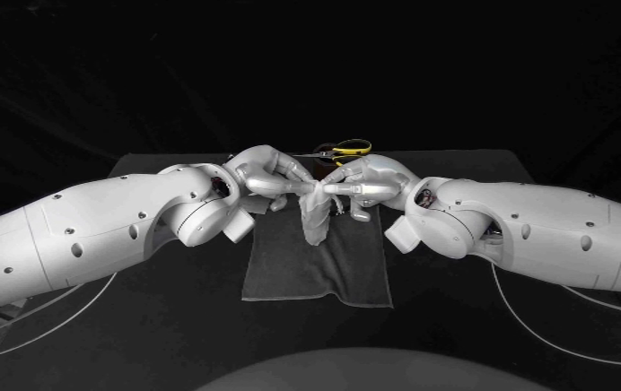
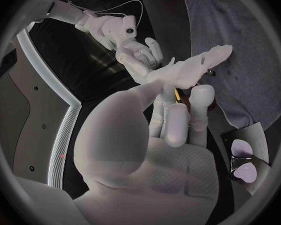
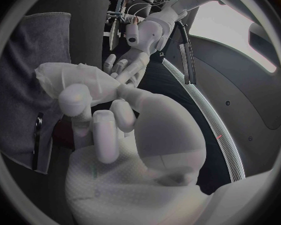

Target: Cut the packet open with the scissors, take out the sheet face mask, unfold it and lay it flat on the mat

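Grip comes first: the silver many-fingered left hand (image 1: pixel 269 174) and its twin, the silver right hand (image 1: pixel 362 185), meet almost fingertip to fingertip above the dark grey cloth mat (image 1: pixel 317 274). Each pinches the top edge of the pale, thin sheet face mask (image 1: pixel 315 216). Neither hand is free; both grasp the mask, and their remaining fingers curl loosely beside the pinch.

Holding it high and by the top lets the mask's own weight pull it down, so it hangs as a narrow, crumpled strip with its lower end just over the mat's far half. With the two pinches so close together, it reads as not yet opened out. I judge the step in hand to be the unfolding: the hands would need to draw apart to spread the sheet (gently, since wet tissue of this kind looks likely to cling to itself and tear).

In the wrist views the mask looks soft, damp and faintly glossy, bunched into folds with ragged lobes. The mat is matte, woven-looking and rectangular, lying flat on the black table (image 1: pixel 194 346). The yellow-handled scissors (image 1: pixel 345 149) lie beyond the hands, set aside from the work.
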Robot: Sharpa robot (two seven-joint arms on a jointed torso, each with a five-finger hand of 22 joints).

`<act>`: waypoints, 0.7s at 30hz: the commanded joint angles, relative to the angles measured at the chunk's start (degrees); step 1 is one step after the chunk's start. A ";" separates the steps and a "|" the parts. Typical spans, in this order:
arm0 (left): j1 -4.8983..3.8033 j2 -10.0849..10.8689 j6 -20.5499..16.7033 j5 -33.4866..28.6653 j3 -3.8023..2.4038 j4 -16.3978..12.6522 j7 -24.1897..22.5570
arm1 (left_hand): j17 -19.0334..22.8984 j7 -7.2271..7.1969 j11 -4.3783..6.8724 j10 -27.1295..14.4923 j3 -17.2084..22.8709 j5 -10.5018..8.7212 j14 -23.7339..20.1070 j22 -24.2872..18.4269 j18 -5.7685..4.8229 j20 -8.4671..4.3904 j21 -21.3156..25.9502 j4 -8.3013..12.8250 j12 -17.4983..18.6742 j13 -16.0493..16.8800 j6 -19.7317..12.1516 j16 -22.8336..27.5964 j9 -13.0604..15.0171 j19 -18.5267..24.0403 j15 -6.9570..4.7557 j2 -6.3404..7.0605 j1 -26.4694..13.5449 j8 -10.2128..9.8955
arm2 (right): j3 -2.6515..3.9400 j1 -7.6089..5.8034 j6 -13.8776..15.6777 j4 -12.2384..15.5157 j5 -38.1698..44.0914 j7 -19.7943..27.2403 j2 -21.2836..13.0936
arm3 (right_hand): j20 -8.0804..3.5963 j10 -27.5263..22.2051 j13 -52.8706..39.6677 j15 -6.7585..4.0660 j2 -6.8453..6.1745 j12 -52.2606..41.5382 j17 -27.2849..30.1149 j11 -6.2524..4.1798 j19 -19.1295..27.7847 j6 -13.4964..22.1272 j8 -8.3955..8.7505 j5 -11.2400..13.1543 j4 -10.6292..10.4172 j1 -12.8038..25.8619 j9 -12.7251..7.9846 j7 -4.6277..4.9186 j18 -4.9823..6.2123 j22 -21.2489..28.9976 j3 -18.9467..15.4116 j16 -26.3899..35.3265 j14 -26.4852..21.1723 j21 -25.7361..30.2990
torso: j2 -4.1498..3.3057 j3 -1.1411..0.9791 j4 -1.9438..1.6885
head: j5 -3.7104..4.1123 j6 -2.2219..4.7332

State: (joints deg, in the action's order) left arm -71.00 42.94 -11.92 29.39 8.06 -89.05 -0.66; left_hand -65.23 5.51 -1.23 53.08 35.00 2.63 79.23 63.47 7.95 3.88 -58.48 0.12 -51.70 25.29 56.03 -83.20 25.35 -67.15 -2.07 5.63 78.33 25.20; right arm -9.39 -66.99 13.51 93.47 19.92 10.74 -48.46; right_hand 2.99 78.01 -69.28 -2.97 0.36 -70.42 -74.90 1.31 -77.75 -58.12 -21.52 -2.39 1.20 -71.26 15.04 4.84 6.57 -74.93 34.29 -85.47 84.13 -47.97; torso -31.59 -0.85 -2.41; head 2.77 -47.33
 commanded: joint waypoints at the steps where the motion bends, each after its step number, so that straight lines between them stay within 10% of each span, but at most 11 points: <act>1: -0.01 -0.09 -0.74 -1.40 -0.03 0.05 -3.06 | -0.05 -0.06 0.25 0.29 1.70 0.18 0.38 0.25 0.06 -0.11 -0.27 0.33 -0.73 0.32 0.55 -0.33 0.19 -0.41 -0.19 -0.06 -0.83 0.50 | 0.06 -0.01 -0.38 -0.06 0.57 0.01 -0.08 | -0.13 1.31 0.05 -0.38 0.29 -0.01 -9.75 -0.99 -0.19 -0.13 -3.09 -0.39 0.05 0.15 3.12 0.01 0.41 -1.94 0.45 -0.11 4.38 -0.01 | 0.00 -0.02 -0.01 | 0.01 0.07; 21: -0.01 0.26 -0.19 3.65 0.13 -0.01 -3.39 | 0.23 -0.17 0.36 -0.09 5.09 0.18 0.20 0.67 0.08 -0.31 -0.68 1.70 -1.71 0.71 0.85 -0.27 -0.03 -0.16 -0.32 0.80 -1.92 0.71 | 0.06 -0.01 0.88 -0.35 -4.09 1.56 -0.47 | -0.04 1.19 0.25 -0.22 0.10 0.50 -9.54 -0.78 0.02 0.65 -3.18 -0.38 -0.66 1.94 3.43 0.22 0.47 -1.73 0.23 0.13 4.31 0.62 | -0.01 -0.03 -0.04 | 0.30 0.10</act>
State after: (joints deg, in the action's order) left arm -71.00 43.20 -12.49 30.82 8.21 -89.02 -2.97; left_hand -64.92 5.31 -1.23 53.05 39.78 2.62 79.23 64.09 7.92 3.88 -58.96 1.90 -53.08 26.05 56.62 -83.20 25.38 -67.15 -2.06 6.78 76.60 25.63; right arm -9.39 -66.99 14.00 93.12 17.88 11.17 -48.90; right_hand 2.99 78.31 -69.01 -2.96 0.36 -70.16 -74.96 1.00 -77.75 -57.73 -21.54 -2.63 0.85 -69.74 15.04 5.06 6.53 -74.92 34.46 -85.45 84.12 -47.71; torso -31.59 -0.85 -2.46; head 3.05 -47.18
